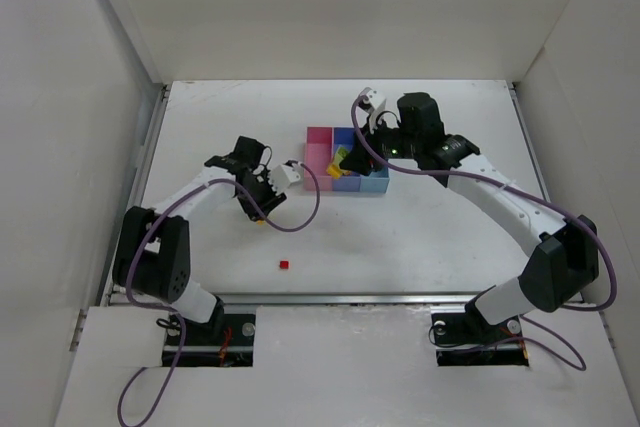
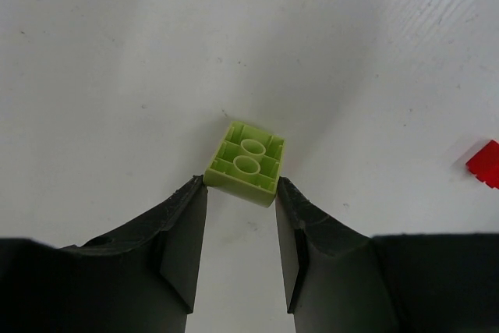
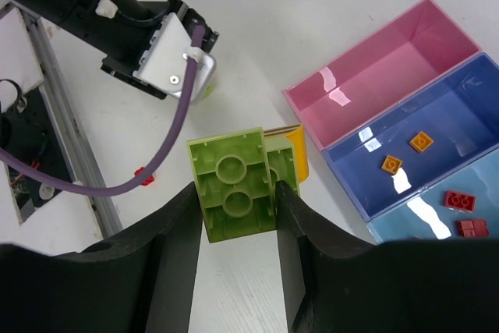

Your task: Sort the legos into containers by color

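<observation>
Left pincer flanks the near edge of a lime brick, grip unclear; right pincer clamps a lime-yellow clump

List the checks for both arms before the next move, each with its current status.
1. Right end effector gripping lime-and-yellow clump: ok.
2. Clump above a bin: cannot tell; depth unclear.
3. Pink bin free of bricks: ok.
4. Left end effector gripping lime brick: cannot tell; tips flank its near corners.
5. Red brick sorted: not ok, lies loose on table.
</observation>
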Controlling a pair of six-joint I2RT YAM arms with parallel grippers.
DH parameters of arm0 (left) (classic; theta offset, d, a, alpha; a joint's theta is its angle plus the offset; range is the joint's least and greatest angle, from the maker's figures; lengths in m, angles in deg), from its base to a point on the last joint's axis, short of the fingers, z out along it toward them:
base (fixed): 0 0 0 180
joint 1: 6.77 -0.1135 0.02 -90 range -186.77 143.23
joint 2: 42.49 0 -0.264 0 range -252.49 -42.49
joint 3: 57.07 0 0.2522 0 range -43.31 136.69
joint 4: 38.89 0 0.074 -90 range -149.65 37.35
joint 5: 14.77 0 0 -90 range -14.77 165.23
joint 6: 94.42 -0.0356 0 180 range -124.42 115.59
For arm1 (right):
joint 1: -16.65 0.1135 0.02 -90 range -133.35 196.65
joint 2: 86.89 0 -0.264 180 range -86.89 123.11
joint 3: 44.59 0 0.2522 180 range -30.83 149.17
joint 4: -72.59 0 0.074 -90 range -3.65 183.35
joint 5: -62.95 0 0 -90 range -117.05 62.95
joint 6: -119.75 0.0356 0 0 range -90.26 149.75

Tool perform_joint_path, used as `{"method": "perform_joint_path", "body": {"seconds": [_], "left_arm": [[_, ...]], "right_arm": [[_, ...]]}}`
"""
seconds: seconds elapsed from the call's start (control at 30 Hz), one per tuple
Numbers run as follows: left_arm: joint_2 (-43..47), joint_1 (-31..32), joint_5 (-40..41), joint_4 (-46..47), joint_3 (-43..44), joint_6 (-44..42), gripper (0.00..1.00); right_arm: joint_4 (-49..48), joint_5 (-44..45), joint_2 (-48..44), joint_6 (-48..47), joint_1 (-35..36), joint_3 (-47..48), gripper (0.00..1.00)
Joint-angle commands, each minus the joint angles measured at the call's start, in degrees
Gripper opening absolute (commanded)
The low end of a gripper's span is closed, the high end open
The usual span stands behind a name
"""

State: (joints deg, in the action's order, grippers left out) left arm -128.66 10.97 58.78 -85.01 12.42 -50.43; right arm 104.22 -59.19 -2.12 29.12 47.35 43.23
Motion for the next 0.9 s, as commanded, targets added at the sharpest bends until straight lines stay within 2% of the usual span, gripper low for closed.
{"method": "perform_joint_path", "body": {"seconds": [0.0,0.1,0.2,0.27,0.3,0.43,0.53,0.6,0.8,0.83,0.87], "left_arm": [[-2.4,0.3,3.1,0.9,-0.6,0.8,0.02],[-4.5,0.8,4.5,0.9,0.7,2.9,0.06],[-5.2,0.8,3.7,0.9,0.7,3.6,0.14],[-4.7,0.8,3.0,0.9,0.7,3.0,0.24],[-4.1,0.8,3.0,0.9,0.7,3.0,0.35],[-2.6,0.8,2.4,0.4,0.7,3.0,0.54],[-0.3,0.8,1.1,0.4,1.3,2.5,0.63],[1.0,0.8,-0.9,-0.2,2.4,2.5,0.74],[6.6,0.8,-3.3,-0.9,8.8,2.4,0.82],[7.7,0.8,-3.3,-0.9,9.5,1.8,1.00],[9.9,0.8,-3.3,0.0,10.7,1.2,1.00]], "right_arm": [[0.0,0.5,-2.3,-0.4,-0.4,1.1,0.00],[0.5,1.0,-2.3,-1.0,-0.4,1.1,0.00],[0.5,1.0,-2.9,-1.0,-0.4,1.1,0.00],[0.5,1.0,-2.9,-1.0,-0.4,0.6,0.00],[0.5,1.0,-2.9,-1.0,-0.4,0.6,0.00],[0.5,1.6,-3.4,-1.0,-0.4,0.6,0.00],[0.5,1.6,-3.4,-1.0,-0.4,0.6,0.00],[0.5,1.6,-3.4,-1.0,-0.4,0.6,0.00],[0.5,1.0,-3.4,-1.0,-0.9,1.1,0.00],[0.5,1.0,-3.4,-1.0,-0.9,1.1,0.00],[0.5,1.0,-2.9,-1.0,-0.9,1.6,0.00]]}}
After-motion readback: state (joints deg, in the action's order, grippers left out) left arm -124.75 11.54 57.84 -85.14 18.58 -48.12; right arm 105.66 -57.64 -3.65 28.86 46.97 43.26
